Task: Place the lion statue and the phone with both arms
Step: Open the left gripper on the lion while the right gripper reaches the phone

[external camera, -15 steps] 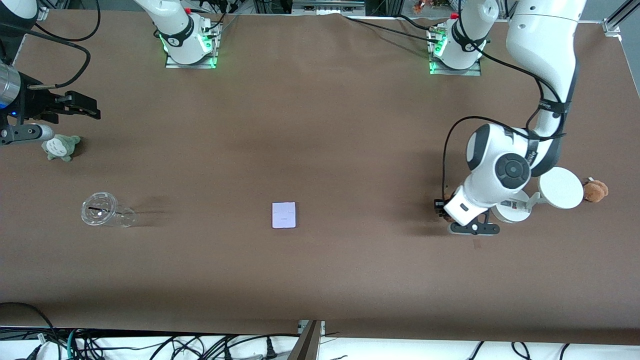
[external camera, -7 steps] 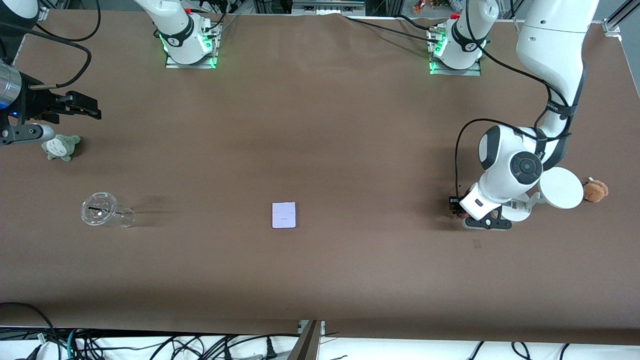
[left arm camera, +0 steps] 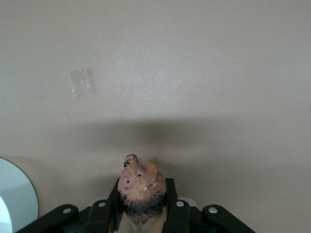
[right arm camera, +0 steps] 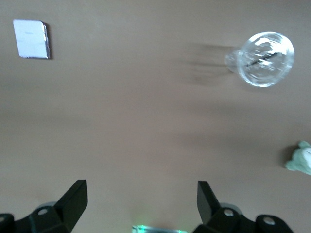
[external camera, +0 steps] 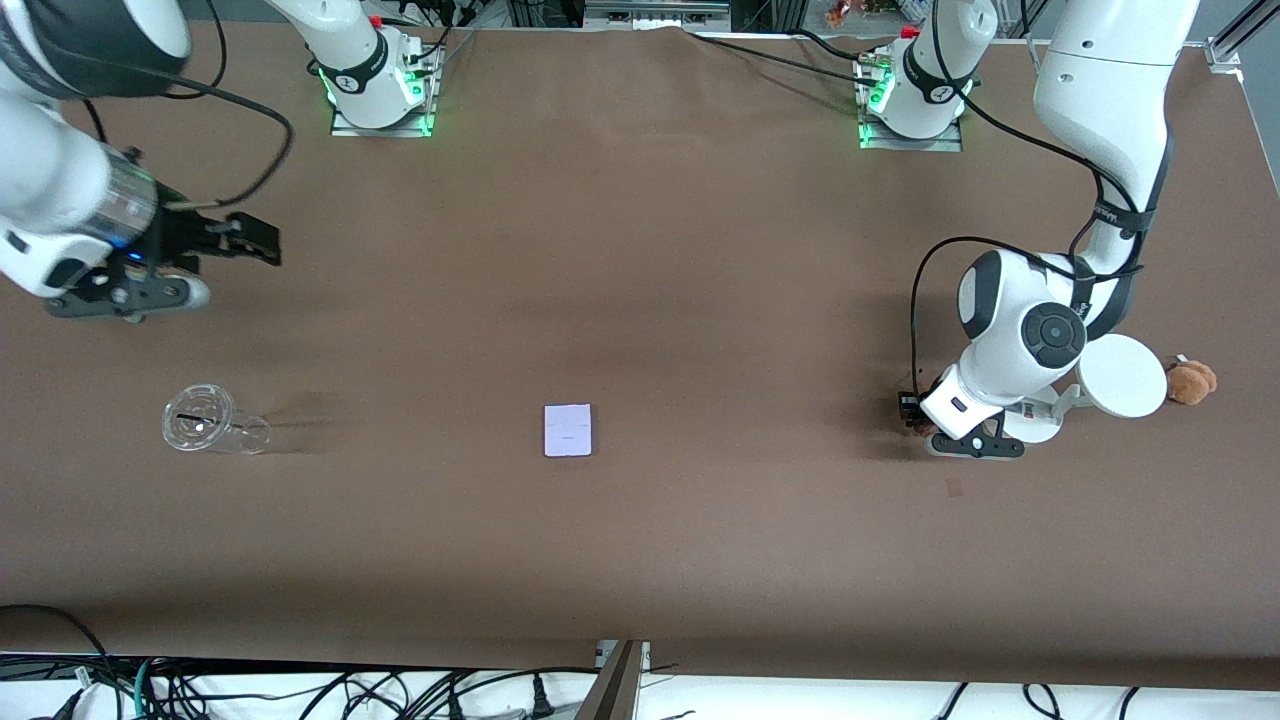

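Note:
The lion statue point(left arm camera: 140, 183), a small orange-brown figurine with a darker end, sits between the fingers of my left gripper point(left arm camera: 142, 188). That gripper point(external camera: 910, 408) is low over the table beside the white round-based device, and the arm hides most of the lion in the front view. The phone point(external camera: 568, 430), a flat pale rectangle, lies alone mid-table and also shows in the right wrist view point(right arm camera: 31, 39). My right gripper point(external camera: 255, 242) is open and empty, up over the table near the right arm's end, well away from the phone; its jaws stand wide apart point(right arm camera: 141, 190).
A clear plastic cup point(external camera: 205, 422) stands upright toward the right arm's end. A grey-green plush point(right arm camera: 300, 159) lies under the right arm. The white device with a disc point(external camera: 1122, 376) and a brown plush point(external camera: 1190, 381) stand by the left gripper.
My right arm has swung in from the table's end toward the middle and now covers the grey-green plush. My left gripper shifted slightly toward the white device earlier, then held still.

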Controlling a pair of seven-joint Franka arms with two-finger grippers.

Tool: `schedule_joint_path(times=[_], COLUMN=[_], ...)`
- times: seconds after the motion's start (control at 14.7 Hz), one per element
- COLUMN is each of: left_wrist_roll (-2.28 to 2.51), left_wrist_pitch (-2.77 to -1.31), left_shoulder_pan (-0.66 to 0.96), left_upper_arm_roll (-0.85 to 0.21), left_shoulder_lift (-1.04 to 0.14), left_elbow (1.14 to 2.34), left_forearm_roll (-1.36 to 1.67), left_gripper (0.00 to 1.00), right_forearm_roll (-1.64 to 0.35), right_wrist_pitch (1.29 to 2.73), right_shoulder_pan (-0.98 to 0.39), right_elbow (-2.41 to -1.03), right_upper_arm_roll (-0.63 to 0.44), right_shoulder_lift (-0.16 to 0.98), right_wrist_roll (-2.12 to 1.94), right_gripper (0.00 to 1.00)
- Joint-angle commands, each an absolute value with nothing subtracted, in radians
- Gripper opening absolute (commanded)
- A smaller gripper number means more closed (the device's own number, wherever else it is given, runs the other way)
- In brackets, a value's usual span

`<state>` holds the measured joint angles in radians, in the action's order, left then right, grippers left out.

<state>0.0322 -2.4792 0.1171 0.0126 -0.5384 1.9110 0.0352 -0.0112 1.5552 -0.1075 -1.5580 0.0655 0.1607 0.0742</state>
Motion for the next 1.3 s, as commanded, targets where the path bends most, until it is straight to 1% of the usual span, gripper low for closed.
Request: schedule_joint_path(times=[0.0,0.2,0.41,0.48,0.55,0.61,0.68,0.75,0.95,1.09,1.23], left_wrist_roll=[0.011,0.011,0.009,0.002,-0.009,-0.011,-0.011,-0.011,-0.006,-0.008,-0.006], left_wrist_pitch=[-2.488,-2.488,-2.488,-2.488,-2.487,-2.487,-2.487,-2.487,-2.445,-2.421,-2.387], left_shoulder_pan=[0.089,0.086,0.084,0.083,0.08,0.075,0.071,0.069,0.069,0.08,0.087], left_upper_arm_roll=[0.0,0.0,0.002,0.002,0.003,0.002,0.0,0.0,-0.002,-0.003,-0.012], left_shoulder_lift=[-0.52,-0.525,-0.538,-0.541,-0.546,-0.548,-0.548,-0.546,-0.529,-0.482,-0.427], left_elbow=[1.937,1.937,1.937,1.936,1.936,1.936,1.936,1.934,1.925,1.922,1.922], left_forearm_roll=[0.014,0.012,0.014,0.012,0.012,0.012,0.014,0.014,0.014,0.014,0.014], left_gripper=[0.0,0.0,0.0,0.15,0.63,0.92,1.0,1.0,1.0,1.0,1.0], right_forearm_roll=[-0.034,-0.031,-0.032,-0.031,-0.029,-0.028,-0.028,-0.028,-0.028,-0.028,-0.026], right_wrist_pitch=[1.612,1.685,1.845,1.897,1.939,1.981,2.02,2.051,2.062,2.066,2.115], right_shoulder_pan=[-0.156,-0.239,-0.314,-0.339,-0.363,-0.382,-0.399,-0.411,-0.434,-0.446,-0.459], right_elbow=[-1.519,-1.483,-1.483,-1.483,-1.483,-1.48,-1.48,-1.477,-1.412,-1.355,-1.322], right_upper_arm_roll=[0.061,0.061,0.061,0.061,0.061,0.06,0.061,0.06,0.06,0.061,0.06], right_shoulder_lift=[0.24,0.337,0.434,0.475,0.515,0.555,0.586,0.607,0.675,0.728,0.773], right_wrist_roll=[0.167,0.245,0.38,0.408,0.419,0.419,0.419,0.417,0.416,0.416,0.413], right_gripper=[1.0,1.0,1.0,1.0,1.0,1.0,1.0,1.0,1.0,1.0,1.0])
